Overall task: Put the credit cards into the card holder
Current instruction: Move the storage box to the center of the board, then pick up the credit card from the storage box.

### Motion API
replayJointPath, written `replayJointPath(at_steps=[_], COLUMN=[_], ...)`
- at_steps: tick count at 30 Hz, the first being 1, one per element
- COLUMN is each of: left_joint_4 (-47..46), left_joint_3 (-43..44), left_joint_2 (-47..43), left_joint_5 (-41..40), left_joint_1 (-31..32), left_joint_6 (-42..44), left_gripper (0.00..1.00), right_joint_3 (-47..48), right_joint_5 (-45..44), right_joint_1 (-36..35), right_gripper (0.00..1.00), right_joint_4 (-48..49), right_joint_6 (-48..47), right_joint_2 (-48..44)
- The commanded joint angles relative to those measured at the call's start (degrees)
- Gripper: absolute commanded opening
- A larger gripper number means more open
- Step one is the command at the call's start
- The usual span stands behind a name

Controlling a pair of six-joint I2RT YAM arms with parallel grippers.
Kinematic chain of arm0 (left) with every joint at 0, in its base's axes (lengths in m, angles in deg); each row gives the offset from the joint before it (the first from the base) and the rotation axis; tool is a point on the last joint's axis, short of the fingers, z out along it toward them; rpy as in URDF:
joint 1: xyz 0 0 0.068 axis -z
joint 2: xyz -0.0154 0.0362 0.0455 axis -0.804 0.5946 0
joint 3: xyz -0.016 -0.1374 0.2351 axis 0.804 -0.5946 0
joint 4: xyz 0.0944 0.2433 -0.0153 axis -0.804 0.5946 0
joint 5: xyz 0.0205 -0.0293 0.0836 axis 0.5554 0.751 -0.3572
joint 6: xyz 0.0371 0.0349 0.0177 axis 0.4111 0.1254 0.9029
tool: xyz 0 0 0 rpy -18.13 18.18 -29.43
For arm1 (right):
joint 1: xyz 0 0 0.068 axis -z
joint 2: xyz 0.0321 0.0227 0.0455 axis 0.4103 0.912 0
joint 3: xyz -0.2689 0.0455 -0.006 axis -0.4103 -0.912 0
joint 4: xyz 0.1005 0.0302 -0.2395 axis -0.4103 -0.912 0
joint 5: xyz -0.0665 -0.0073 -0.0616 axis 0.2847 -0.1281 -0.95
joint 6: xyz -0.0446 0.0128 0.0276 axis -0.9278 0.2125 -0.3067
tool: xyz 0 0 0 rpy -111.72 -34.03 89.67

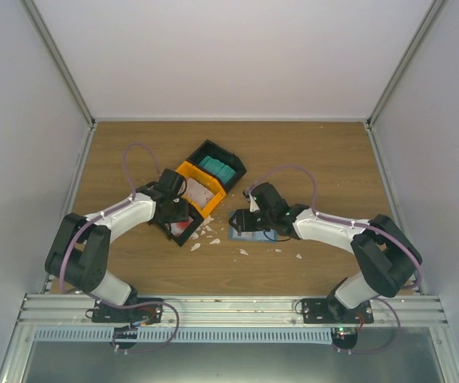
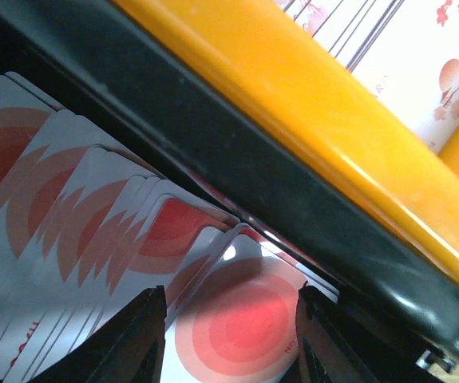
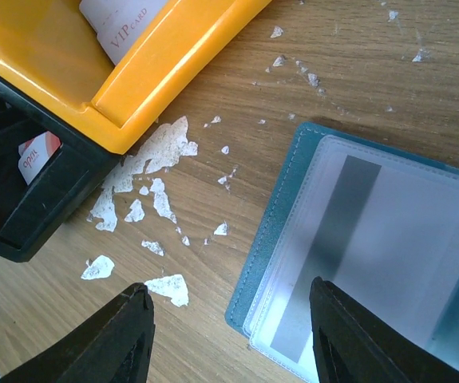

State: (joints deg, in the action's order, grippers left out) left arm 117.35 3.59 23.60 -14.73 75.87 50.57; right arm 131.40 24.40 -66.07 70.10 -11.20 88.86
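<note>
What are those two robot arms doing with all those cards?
They are working on putting credit cards into a card holder. The left arm's fingers are down in the black end of the bin, spread over a fan of credit cards with red circles. None looks picked up yet. The right arm's fingers hang open over the card holder, which lies open on the table beside little white scraps.

Your table [image 1: 317,152] carries, near its middle, one bin [image 1: 210,148] with three compartments set diagonally. You will find cards [image 1: 217,169] in every compartment. Card holder [image 3: 373,239]: open, right of the bin's near end. Scraps [image 3: 153,159]: between them.
</note>
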Motion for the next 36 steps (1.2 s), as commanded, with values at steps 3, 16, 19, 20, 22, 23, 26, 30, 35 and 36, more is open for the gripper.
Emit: replayJointPath(at_steps=[3, 16, 19, 20, 22, 23, 26, 30, 35, 36], left_joint_4=[-1.3, 0.2, 0.9, 1.1, 1.4, 1.5, 1.6, 2.2, 3.6, 3.7], left_joint_3=[-0.2, 0.3, 0.3, 0.3, 0.2, 0.1, -0.6, -1.5, -1.6, -1.8], left_joint_2=[3.5, 0.4, -1.0, -1.4, -2.0, -2.3, -2.9, -4.4, -6.3, -6.6], left_joint_5=[-1.0, 6.3, 7.8, 8.3, 9.8, 10.4, 12.9, 15.5, 17.8, 18.2], left_joint_1=[-0.5, -0.4, -0.3, -0.3, -0.3, -0.3, -0.2, 0.3, 0.5, 0.5], left_joint_6=[2.2, 2.3, 2.3, 2.3, 2.3, 2.3, 2.2, 2.1, 2.0, 2.0], left_gripper=[0.46, 0.35, 0.29, 0.28, 0.27, 0.27, 0.26, 0.26, 0.26, 0.26], right_joint_3=[0.6, 0.0, -0.3, -0.5, -0.7, -0.9, -1.0, -1.2, -1.5, -1.5], right_joint_5=[0.2, 0.0, 0.1, 0.1, 0.2, 0.3, 0.4, 0.5, 0.6, 0.7], right_joint_1=[-0.8, -0.8, -0.8, -0.9, -0.8, -0.9, -0.8, -0.9, -0.8, -0.8], right_gripper=[0.54, 0.54, 0.54, 0.54, 0.54, 0.54, 0.54, 0.54, 0.54, 0.54], right_joint_4=[1.5, 2.0, 2.3, 2.3, 2.5, 2.6, 3.0, 3.2, 3.4, 3.4], right_joint_6=[0.0, 0.7, 0.9, 1.0, 1.2, 1.3, 1.6, 1.7, 1.8, 1.8], right_joint_2=[0.1, -0.3, -0.4, -0.5, -0.7, -0.8, -1.2, -1.4, -1.3, -1.3])
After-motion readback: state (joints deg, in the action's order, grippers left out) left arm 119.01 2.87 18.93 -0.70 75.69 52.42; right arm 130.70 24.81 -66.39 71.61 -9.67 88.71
